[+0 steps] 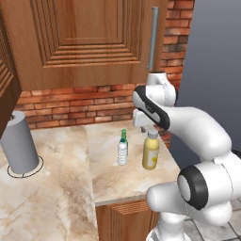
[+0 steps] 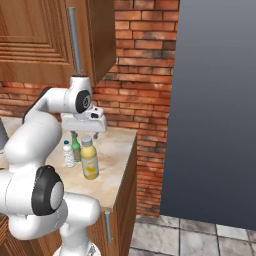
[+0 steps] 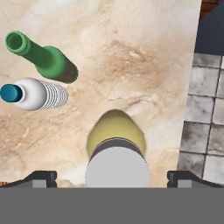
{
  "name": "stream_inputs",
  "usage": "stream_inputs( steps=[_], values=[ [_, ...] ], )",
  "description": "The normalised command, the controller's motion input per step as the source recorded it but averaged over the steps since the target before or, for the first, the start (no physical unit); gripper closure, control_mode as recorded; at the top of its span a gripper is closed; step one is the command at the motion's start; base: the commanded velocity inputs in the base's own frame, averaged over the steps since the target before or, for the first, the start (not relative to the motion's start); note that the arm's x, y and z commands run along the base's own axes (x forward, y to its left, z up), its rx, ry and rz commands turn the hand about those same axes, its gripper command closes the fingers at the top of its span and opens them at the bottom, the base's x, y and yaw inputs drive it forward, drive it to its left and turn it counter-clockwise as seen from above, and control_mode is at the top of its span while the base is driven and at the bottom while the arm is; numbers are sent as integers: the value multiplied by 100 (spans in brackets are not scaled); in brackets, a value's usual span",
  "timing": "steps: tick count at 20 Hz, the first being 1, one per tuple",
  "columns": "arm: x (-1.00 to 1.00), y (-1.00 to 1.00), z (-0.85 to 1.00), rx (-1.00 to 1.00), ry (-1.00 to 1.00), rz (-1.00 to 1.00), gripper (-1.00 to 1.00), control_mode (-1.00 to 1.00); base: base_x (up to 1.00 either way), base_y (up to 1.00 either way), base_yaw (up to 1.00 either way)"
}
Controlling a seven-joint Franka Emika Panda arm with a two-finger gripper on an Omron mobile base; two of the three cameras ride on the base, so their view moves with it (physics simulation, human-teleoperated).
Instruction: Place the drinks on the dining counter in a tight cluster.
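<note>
Left base view: three drinks stand upright close together on a small marbled stone worktop (image 1: 113, 174) set against a red brick wall (image 1: 70, 106). A fat yellow juice bottle (image 1: 150, 149) with a grey cap stands to the right. A small clear water bottle (image 1: 122, 152) is just beside it on the left, and a slim dark-green glass bottle (image 1: 124, 136) stands right behind the water bottle. The white arm reaches over them, its tool (image 1: 147, 128) hanging above the yellow bottle's cap. A grey cylinder (image 1: 19, 141) stands well apart on the left part of the worktop, and a wooden cabinet door (image 1: 84, 42) with a metal handle (image 1: 153, 37) hangs above.

Hand view, looking straight down: the grey cap of the yellow bottle sits midway between the two dark fingertips (image 3: 41, 178), which stand wide apart on either side without touching it. The tool is released and grasps nothing. The green bottle's open mouth and the water bottle's blue cap lie to the upper left. Grey floor tiles (image 3: 205, 109) show past the worktop's edge on the right.

Right base view: a large dark grey panel (image 2: 215, 100) stands to the right of the worktop.
</note>
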Motion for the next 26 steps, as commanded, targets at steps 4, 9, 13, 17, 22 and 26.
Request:
stream_inputs(
  steps=[4,9,13,17,22,26],
  values=[
    [6,0,0,0,0,0,-100,-100,0,0,0],
    [0,0,-7,0,0,0,-100,-100,0,0,0],
    [0,0,-14,0,0,0,-100,-100,0,0,0],
    [0,0,-10,0,0,0,-100,-100,0,0,0],
    [0,0,-3,0,0,0,-100,-100,0,0,0],
    [0,0,-6,0,0,0,-100,-100,0,0,0]
  ],
)
